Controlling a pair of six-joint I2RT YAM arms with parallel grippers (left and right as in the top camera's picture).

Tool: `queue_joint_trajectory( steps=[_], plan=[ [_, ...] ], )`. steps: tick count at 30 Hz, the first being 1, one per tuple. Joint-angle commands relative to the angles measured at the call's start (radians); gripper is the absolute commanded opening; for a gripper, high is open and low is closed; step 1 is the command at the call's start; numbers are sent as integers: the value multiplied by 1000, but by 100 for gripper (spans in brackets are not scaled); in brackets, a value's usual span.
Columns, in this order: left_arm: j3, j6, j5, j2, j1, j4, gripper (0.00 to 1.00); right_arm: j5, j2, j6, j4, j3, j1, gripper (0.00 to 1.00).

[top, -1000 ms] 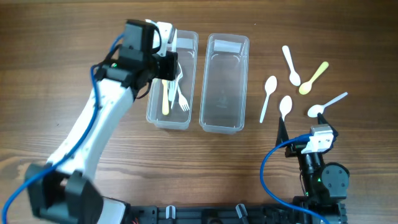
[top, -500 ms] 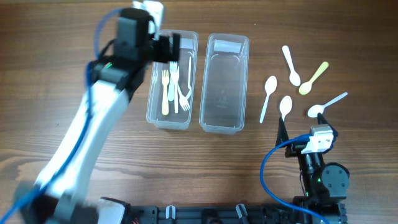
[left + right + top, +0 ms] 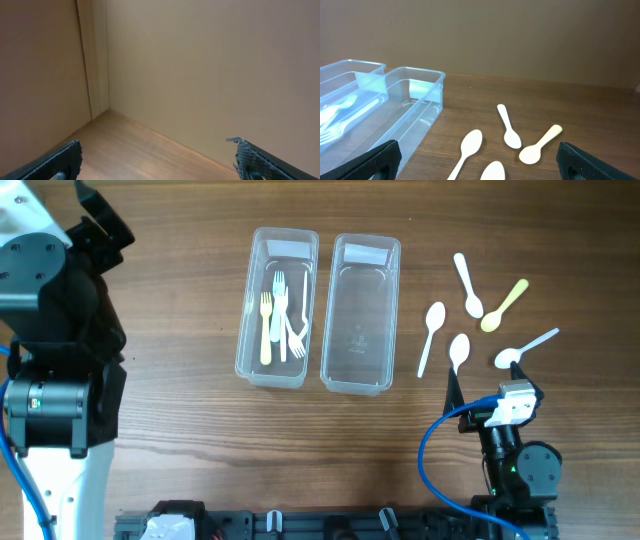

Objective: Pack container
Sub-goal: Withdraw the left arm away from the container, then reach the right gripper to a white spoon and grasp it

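Two clear plastic containers stand side by side. The left container (image 3: 277,370) (image 3: 340,75) holds a yellow fork (image 3: 266,330) and white forks (image 3: 287,320). The right container (image 3: 361,380) (image 3: 415,92) has nothing in it. Several spoons lie to its right: white ones (image 3: 467,285) (image 3: 432,335) (image 3: 459,352), a yellow one (image 3: 503,305) (image 3: 540,145) and a translucent one (image 3: 525,350). My left gripper (image 3: 97,220) (image 3: 160,167) is raised at the far left, open, nothing between its fingers. My right gripper (image 3: 477,395) (image 3: 482,167) stands open just short of the spoons.
The left wrist view faces only a tan wall and bare wood. The right arm's base and blue cable (image 3: 430,450) sit at the table's front right. The left arm's white body (image 3: 55,410) fills the left edge.
The left gripper opened over the left container, leaving a fork inside, then the arm swung away to the far left and rose. The right arm has not moved.
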Motion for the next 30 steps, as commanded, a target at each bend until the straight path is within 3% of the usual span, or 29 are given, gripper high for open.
queue_joint_trajectory(
  steps=[1, 10, 26, 27, 30],
  plan=[
    [4, -17, -17, -2, 6, -72, 100, -12, -5, -6, 3, -4, -3, 100],
    [4, -17, -17, 2, 6, -323, 100, -12, -5, -6, 3, -4, -3, 100],
    [4, -17, -17, 2, 6, -339, 100, -32, -5, -2, 5, -4, -3, 100],
    [4, -17, -17, 2, 6, -339, 100, -73, -5, 22, 5, -4, -3, 100],
    [4, -17, -17, 2, 6, -339, 100, -122, -3, 377, 10, -4, -3, 100]
  ],
)
